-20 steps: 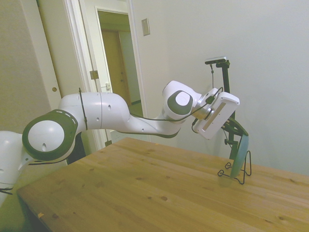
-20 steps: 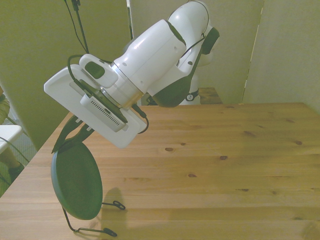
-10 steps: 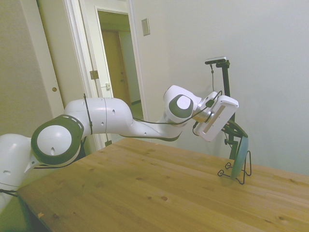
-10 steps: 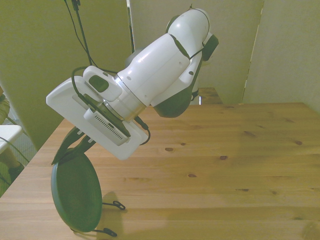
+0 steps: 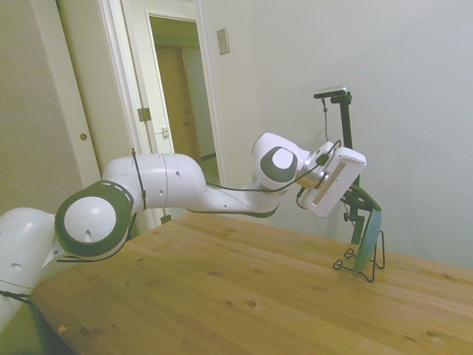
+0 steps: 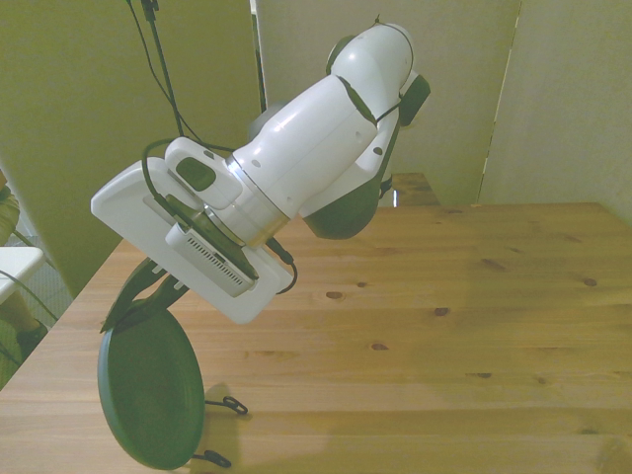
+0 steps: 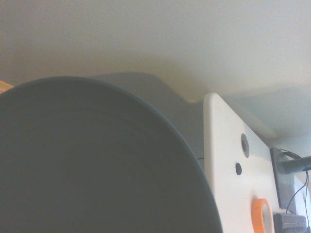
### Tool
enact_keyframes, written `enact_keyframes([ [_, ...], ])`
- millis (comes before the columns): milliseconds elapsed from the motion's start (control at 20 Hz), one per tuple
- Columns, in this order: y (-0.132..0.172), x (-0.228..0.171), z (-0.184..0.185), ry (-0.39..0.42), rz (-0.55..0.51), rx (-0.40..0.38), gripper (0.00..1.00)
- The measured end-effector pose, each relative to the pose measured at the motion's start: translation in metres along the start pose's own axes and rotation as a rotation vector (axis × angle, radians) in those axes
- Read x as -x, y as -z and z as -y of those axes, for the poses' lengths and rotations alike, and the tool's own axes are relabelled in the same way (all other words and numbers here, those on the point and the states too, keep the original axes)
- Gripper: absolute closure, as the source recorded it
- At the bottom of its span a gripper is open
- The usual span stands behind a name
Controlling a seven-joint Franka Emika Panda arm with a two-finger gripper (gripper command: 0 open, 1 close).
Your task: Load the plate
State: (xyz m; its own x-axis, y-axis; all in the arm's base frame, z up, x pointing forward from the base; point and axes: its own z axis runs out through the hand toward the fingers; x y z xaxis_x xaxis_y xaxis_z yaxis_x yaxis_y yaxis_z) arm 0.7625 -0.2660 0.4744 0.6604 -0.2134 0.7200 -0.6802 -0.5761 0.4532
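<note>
Plate point(image 6: 150, 387) first: dark green, round, standing on edge just below my pincer point(image 6: 138, 288), its rim caught between the two dark fingers point(image 6: 123, 294), which are clamped on its upper edge. From the side view the plate point(image 5: 367, 238) shows as a thin upright sliver, leaning slightly, directly under the pincer point(image 5: 366, 201). Its lower edge sits at the small black wire stand point(image 5: 365, 262), right beneath the pincer, and I read it as resting in the stand though I cannot confirm contact at the bottom. My wrist view is filled at the lower left by the plate's point(image 7: 97, 160) dark face, out of focus. Behind the pincer the white arm point(image 5: 177, 188) stretches back over the wooden table point(image 5: 222, 296). Beyond the arm, well away from the pincer, I note an open doorway point(image 5: 177, 96).
</note>
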Motion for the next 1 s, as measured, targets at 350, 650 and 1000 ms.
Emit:
enact_keyframes([
  [350, -0.0014, 0.0014, 0.0013, -0.001, 0.004, -0.003, 1.00],
  [650, -0.0032, 0.0050, 0.0048, 0.001, 0.014, -0.007, 0.00],
  [1000, -0.0053, 0.0060, 0.0029, 0.000, 0.024, 0.000, 0.00],
])
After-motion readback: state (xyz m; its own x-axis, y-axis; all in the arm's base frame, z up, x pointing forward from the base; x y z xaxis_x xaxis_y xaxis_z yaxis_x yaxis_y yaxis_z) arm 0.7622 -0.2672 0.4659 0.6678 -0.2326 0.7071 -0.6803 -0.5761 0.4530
